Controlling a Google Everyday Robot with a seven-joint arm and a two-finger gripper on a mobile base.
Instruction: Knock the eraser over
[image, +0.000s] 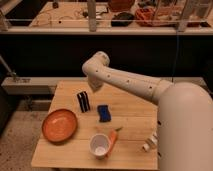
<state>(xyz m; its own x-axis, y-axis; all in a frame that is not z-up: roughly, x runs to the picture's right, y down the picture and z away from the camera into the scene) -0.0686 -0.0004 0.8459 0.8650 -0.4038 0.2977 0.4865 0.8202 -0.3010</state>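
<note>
Black striped eraser (83, 102) stands upright on the wooden desk (135, 112); gripper (95, 88) (its opening cannot be told) hangs just above-right, seemingly placed for a sideways toppling push.

The gripper (95, 86) hangs over the back of the table (135, 116), just above and a little to the right of the eraser (83, 102) as I see it, with open air between them. Left of the eraser there is bare wood out to the table's edge, a free way in from that side. Close on its right lies the blue pad (104, 113), low and flat. The orange plate (59, 125) takes up the front left. The white cup (99, 145) and an orange piece (113, 139) crowd the front middle. The arm (130, 84) reaches across above the table's right half.
</note>
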